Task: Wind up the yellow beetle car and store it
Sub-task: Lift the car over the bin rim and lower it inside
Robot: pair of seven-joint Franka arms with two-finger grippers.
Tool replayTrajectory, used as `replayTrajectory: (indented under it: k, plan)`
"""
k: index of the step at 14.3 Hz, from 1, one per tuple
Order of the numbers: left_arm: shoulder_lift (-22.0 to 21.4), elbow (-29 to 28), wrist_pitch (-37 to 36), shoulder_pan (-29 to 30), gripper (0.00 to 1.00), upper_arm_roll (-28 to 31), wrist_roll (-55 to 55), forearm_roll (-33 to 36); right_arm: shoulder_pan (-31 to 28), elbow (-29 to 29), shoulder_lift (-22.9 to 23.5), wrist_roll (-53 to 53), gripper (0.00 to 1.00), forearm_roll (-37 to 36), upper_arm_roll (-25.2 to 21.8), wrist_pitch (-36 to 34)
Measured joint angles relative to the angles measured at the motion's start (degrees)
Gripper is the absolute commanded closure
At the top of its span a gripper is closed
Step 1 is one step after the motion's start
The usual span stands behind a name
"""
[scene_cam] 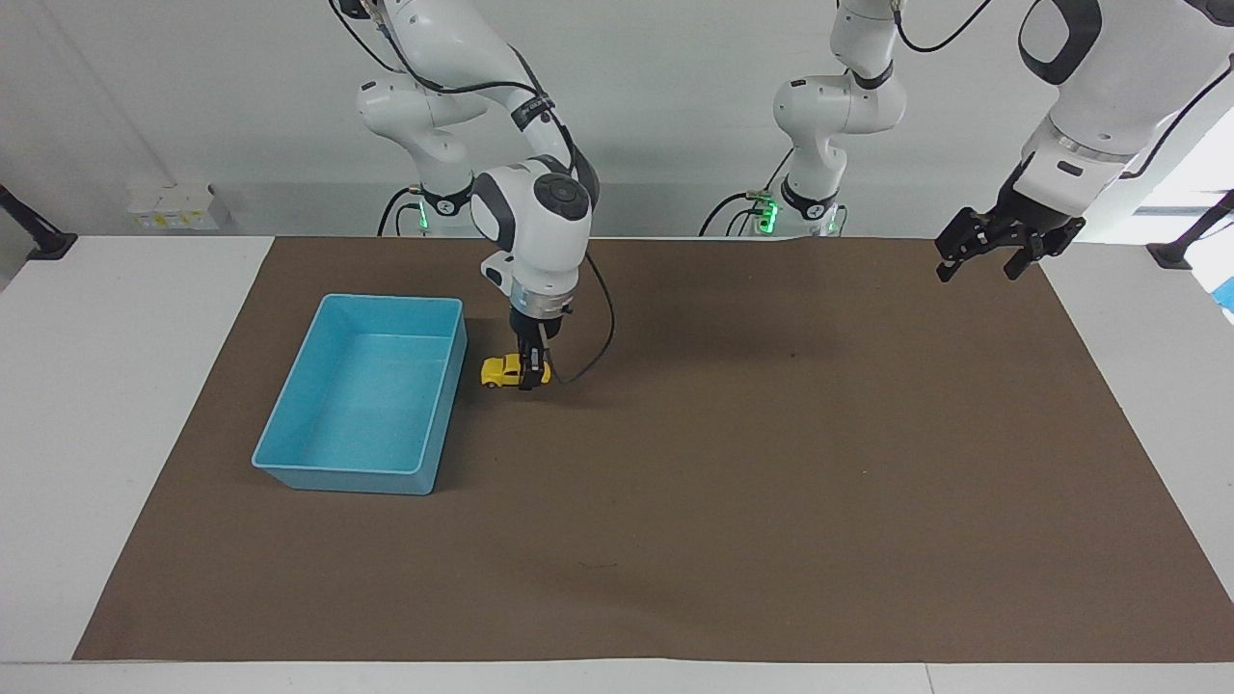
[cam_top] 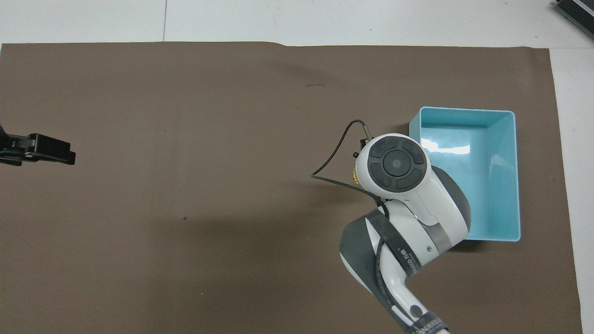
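Note:
The yellow beetle car (scene_cam: 505,369) is between the fingers of my right gripper (scene_cam: 528,378), which is shut on it and points straight down. The car is well above the brown mat, beside the long wall of the blue bin (scene_cam: 386,300), near the bin's corner nearest the robots. In the overhead view the right wrist covers the car except for a yellow sliver (cam_top: 355,176). My left gripper (scene_cam: 985,265) is open and empty, raised over the mat's edge at the left arm's end, where it waits; it also shows in the overhead view (cam_top: 65,153).
The blue bin (cam_top: 464,111) has nothing in it. A brown mat (scene_cam: 771,463) covers most of the white table. A black cable (scene_cam: 596,337) loops from the right wrist beside the car.

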Motion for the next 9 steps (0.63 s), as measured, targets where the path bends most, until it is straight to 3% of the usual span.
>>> replayTrajectory:
  k: [9]
  plan:
    - [-1.3, 0.4, 0.1, 0.0, 0.00, -0.7, 0.6, 0.0, -4.6, 1.0, -4.4, -32.0, 1.00, 5.9, -0.3, -4.4]
